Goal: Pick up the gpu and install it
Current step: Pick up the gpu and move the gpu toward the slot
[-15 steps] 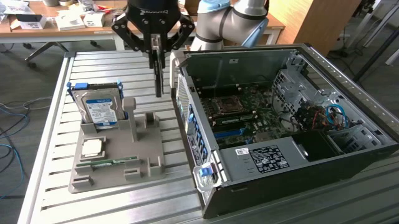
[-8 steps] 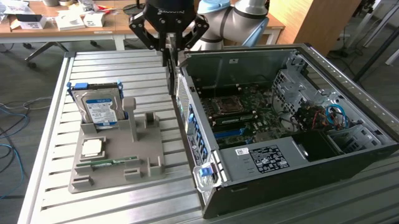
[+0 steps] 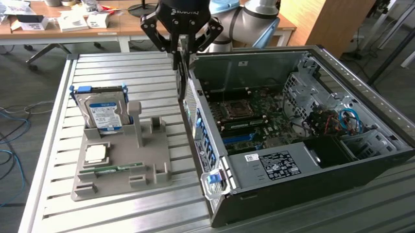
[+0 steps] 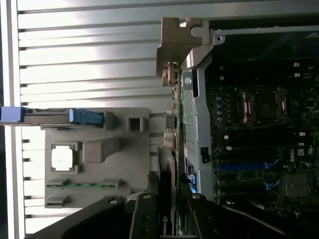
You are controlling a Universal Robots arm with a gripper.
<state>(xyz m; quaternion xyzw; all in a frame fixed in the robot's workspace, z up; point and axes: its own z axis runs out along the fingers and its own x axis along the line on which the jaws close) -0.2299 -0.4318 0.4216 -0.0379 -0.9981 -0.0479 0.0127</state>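
My gripper [image 3: 182, 47] hangs over the rear wall of the open computer case [image 3: 363, 145], at the far edge of the table. It is shut on the gpu [image 3: 176, 62], a thin card seen edge-on that hangs straight down between the fingers. In the wrist view the gpu [image 4: 168, 164] runs away from the black fingers [image 4: 144, 219], and its tan metal bracket [image 4: 175, 47] is at the far end. The card hangs along the outer side of the case wall, just above it. The motherboard [image 3: 256, 124] lies inside, with blue slots [image 3: 240, 137] near its front.
A grey holder [image 3: 123, 165] stands on the slatted metal table [image 3: 97, 68] at the exterior view's left. It carries a blue-labelled hard drive [image 3: 104, 114], a square processor chip [image 3: 96, 153] and a green memory stick [image 3: 120, 168]. Desks with boxes stand behind.
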